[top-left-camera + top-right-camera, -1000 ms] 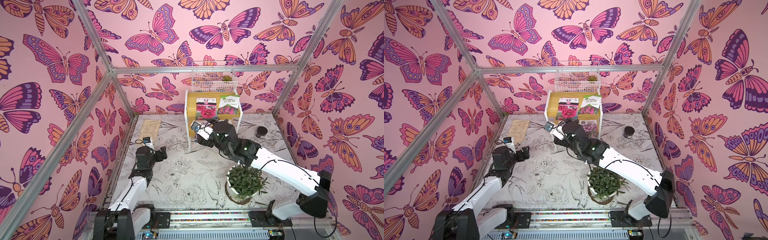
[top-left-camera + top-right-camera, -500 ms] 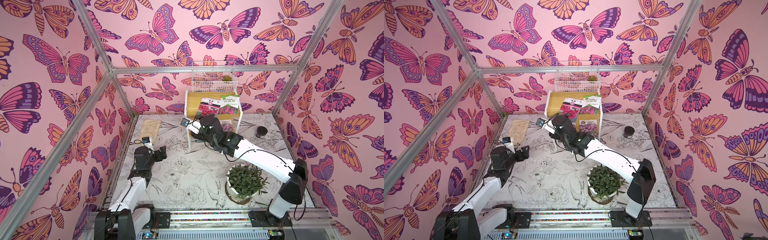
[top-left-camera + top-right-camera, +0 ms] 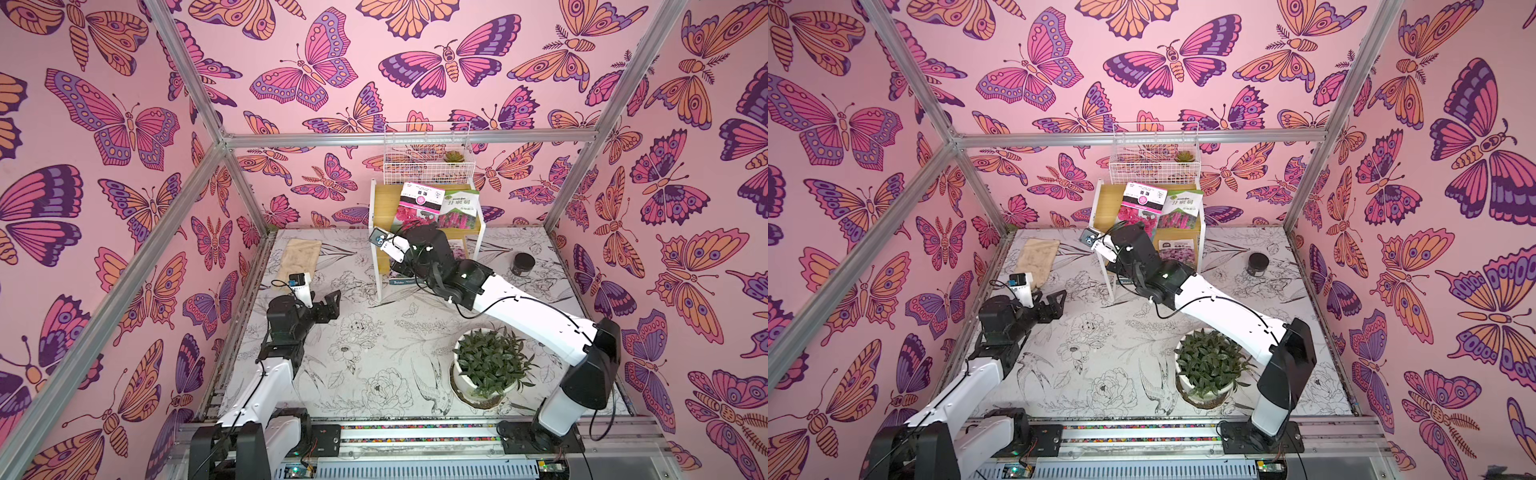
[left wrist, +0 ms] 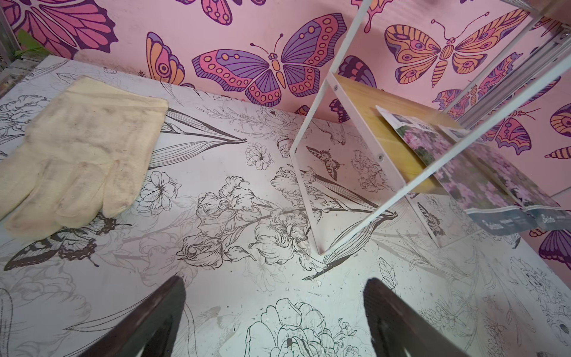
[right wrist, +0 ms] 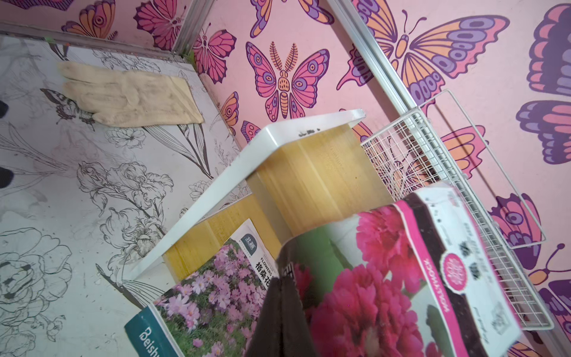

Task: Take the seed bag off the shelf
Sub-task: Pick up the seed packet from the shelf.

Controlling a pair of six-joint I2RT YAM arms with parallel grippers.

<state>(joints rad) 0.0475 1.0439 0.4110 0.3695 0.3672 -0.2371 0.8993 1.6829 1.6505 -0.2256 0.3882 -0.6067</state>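
Right wrist view: my right pincer (image 5: 273,312) is clamped together on the lower edge of the pink seed bag (image 5: 386,265) printed with magenta flowers. In both top views that bag (image 3: 420,203) (image 3: 1142,203) sits tilted over the upper step of the two-step yellow bamboo shelf (image 3: 385,203) with its thin white metal frame. I cannot tell whether its far edge touches the wood. A green seed bag (image 3: 462,208) lies just beside it on the same step. A packet with purple-pink flowers (image 5: 213,287) lies on the shelf's lower step, sticking out past the front edge. A white wire basket (image 3: 428,166) stands behind the shelf. My left pincer (image 4: 275,309) hovers over the counter (image 4: 216,272) in front of the shelf, its fingers apart and empty. A cream cloth glove (image 4: 77,148) lies flat on the counter, left of the shelf.
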